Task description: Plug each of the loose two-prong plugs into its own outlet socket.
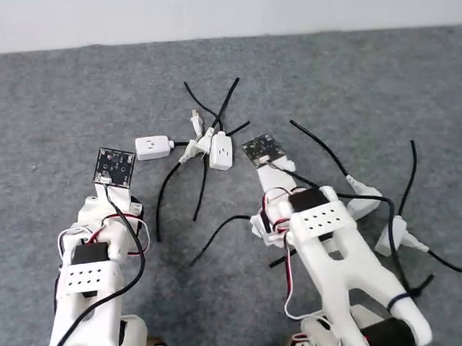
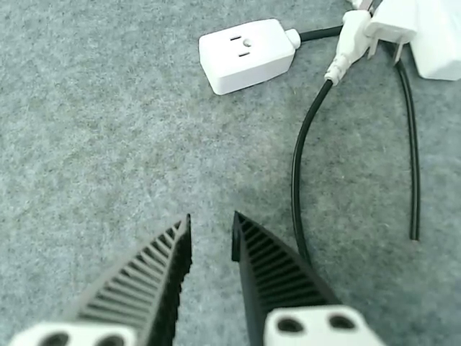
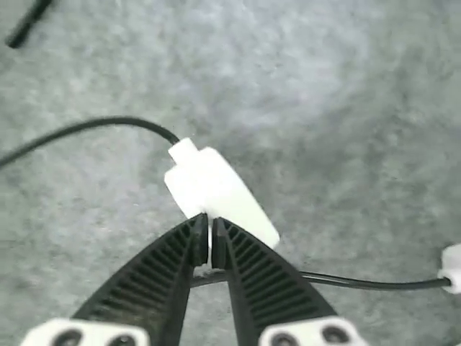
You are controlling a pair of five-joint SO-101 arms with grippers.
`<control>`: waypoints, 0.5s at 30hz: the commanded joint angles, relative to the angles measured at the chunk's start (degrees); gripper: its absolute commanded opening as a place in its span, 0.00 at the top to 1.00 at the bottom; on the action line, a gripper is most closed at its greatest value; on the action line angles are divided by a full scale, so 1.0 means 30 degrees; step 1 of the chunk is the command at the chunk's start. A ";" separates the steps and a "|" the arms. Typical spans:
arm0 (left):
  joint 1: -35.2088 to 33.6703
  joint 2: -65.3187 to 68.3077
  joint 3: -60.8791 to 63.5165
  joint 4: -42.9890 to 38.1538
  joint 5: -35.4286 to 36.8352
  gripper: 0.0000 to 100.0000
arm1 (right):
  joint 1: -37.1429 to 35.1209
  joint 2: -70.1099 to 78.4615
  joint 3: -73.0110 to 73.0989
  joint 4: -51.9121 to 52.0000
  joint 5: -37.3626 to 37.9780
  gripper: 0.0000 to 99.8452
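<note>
My left gripper [image 2: 211, 225] hovers over bare carpet, open by a narrow gap with nothing between its fingers. Beyond it lies a white outlet socket [image 2: 245, 54] [image 1: 153, 147] on a black cord. Right of that socket, a white two-prong plug [image 2: 351, 43] [image 1: 192, 150] rests against a second socket [image 2: 436, 43] [image 1: 220, 150]. My right gripper [image 3: 207, 232] is shut on nothing, just over the edge of a third white socket [image 3: 216, 191], whose black cord [image 3: 79, 133] trails away across the carpet. In the high view this socket [image 1: 257, 225] peeks out beside the right arm [image 1: 325, 230].
Two more white cord ends [image 1: 363, 202] [image 1: 391, 235] with black cords lie to the right of the right arm. Several loose cords cross at the middle back [image 1: 213, 112]. Another cord [image 3: 360, 282] runs just under my right fingers. Grey carpet [image 1: 52, 104] covers the table.
</note>
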 commanded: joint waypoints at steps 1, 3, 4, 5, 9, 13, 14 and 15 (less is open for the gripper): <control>0.0059 -0.0381 -0.0220 -0.0440 0.0000 0.91 | 0.0630 -0.0454 0.0029 -0.0630 0.0264 0.99; 0.0059 -0.0381 -0.0220 -0.0440 0.0000 0.91 | 0.0777 -0.0366 0.0322 -0.1333 0.0322 0.99; 0.0059 -0.0381 -0.0220 -0.0440 0.0000 0.91 | 0.0777 -0.0161 0.0527 -0.1773 0.0557 0.99; 0.0059 -0.0381 -0.0220 -0.0440 0.0000 0.91 | 0.0747 0.0132 0.0674 -0.2095 0.0733 0.99; 0.0059 -0.0381 -0.0220 -0.0440 0.0000 0.91 | 0.0747 0.1128 0.0527 -0.2711 0.0908 0.99; 0.0117 -0.0381 -0.0220 -0.0440 0.0000 0.91 | 0.0747 0.1128 -0.0264 -0.2593 0.1348 0.99; 0.0117 -0.0381 -0.0190 -0.0440 0.0000 0.91 | 0.0630 0.1128 -0.0557 -0.2447 0.1934 0.99; 0.0117 -0.0381 -0.0190 -0.0440 0.0000 0.91 | 0.0542 0.1128 -0.0879 -0.2125 0.2608 0.99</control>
